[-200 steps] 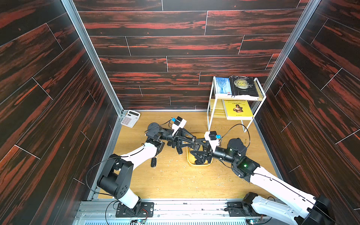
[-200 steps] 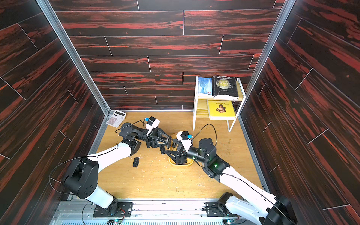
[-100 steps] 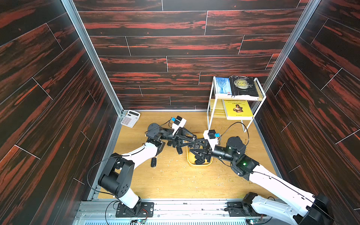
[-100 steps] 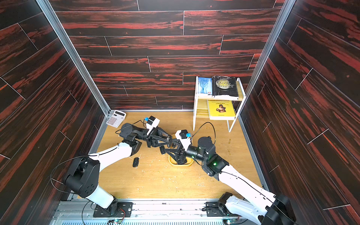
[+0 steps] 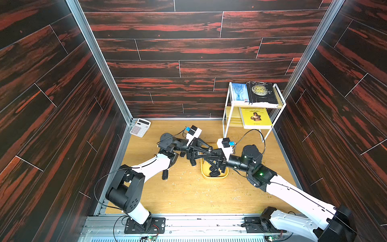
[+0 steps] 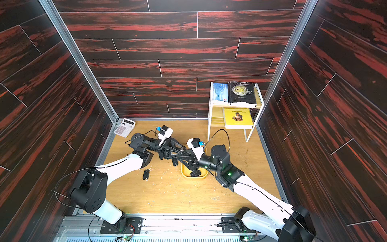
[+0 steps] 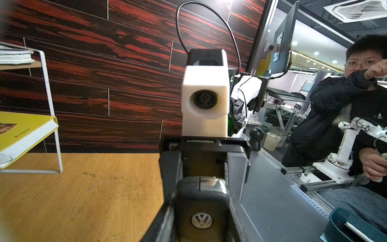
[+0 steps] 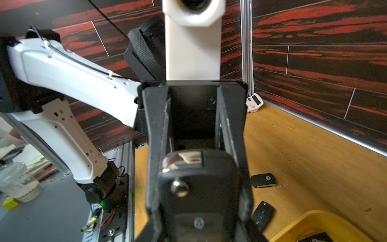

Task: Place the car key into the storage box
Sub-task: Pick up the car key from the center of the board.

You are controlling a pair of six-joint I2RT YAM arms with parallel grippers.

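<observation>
Calculator (image 5: 139,127) tucked in the far corner, well beyond the left gripper (image 5: 206,151); white shelf rack (image 7: 50,109), three books (image 5: 261,93) aboard, stands well apart beyond the right gripper (image 5: 212,155).
</observation>
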